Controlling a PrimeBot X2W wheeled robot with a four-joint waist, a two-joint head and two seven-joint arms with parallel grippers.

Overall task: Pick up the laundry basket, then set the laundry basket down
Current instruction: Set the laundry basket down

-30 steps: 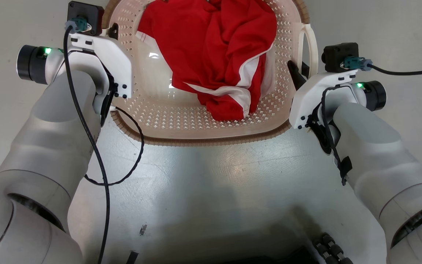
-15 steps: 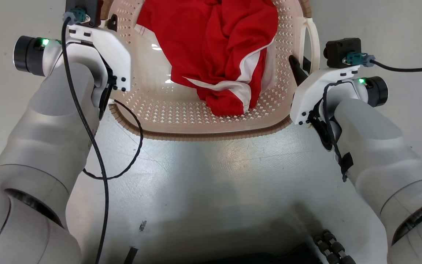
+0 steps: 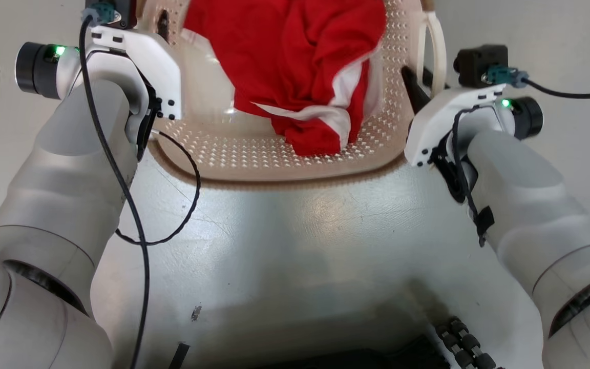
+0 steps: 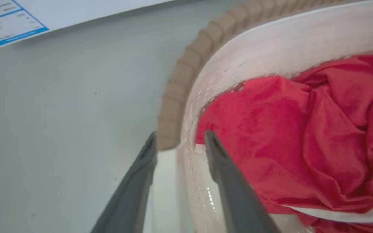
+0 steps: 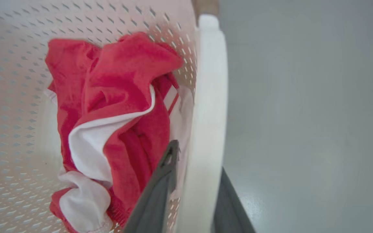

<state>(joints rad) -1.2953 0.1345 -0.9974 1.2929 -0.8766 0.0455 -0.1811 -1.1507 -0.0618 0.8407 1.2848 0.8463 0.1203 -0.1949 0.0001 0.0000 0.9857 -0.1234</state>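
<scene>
grey table (image 3: pixel 295 230) below laundry basket (image 3: pixel 254 154); right end effector (image 5: pixel 199 158) clenched on handle (image 5: pixel 209 97), left end effector (image 4: pixel 180 134) grip unclear, so basket cld tip & dump red shirt (image 3: pixel 295 61).

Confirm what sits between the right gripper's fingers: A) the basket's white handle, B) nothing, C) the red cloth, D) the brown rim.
A: in the right wrist view the right gripper has one dark finger on each side of the white handle of the basket.
</scene>
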